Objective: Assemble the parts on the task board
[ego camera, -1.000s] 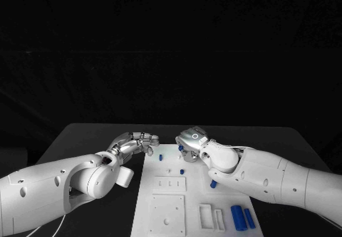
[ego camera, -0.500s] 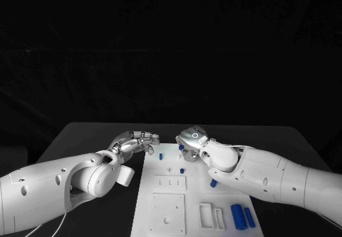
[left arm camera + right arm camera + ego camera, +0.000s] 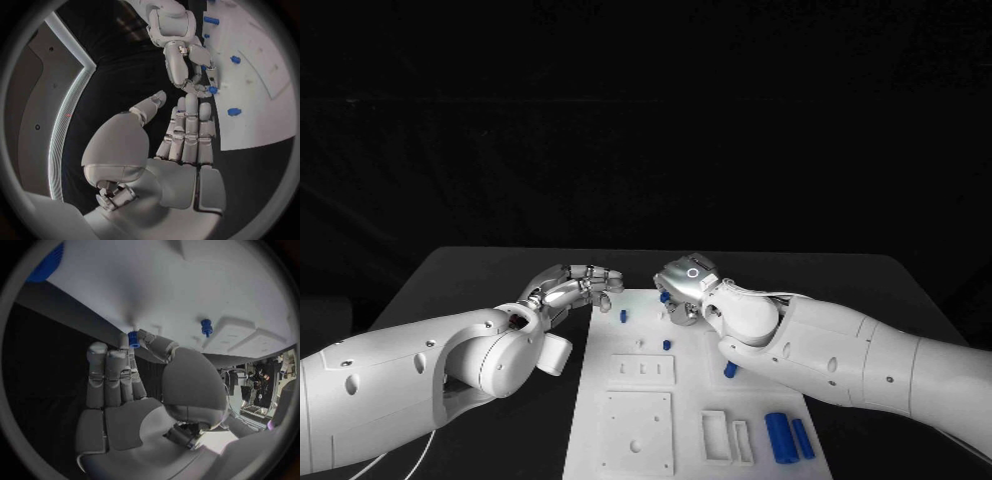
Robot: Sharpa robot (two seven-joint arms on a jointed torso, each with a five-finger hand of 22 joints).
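The board lay mid-table as I watched. Nearest me, two blue bars lay on its right side; farther up stood small pegs. At the far edge, my right hand pinched a blue peg, while my left hand hovered empty, fingers partly curled.

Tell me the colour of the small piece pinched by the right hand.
Blue; the small piece held by the right hand shows best in the right wrist view.

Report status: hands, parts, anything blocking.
Right hand pinches a small blue part at the task board far edge. Left hand open beside the board, holding nothing. No obstruction visible.
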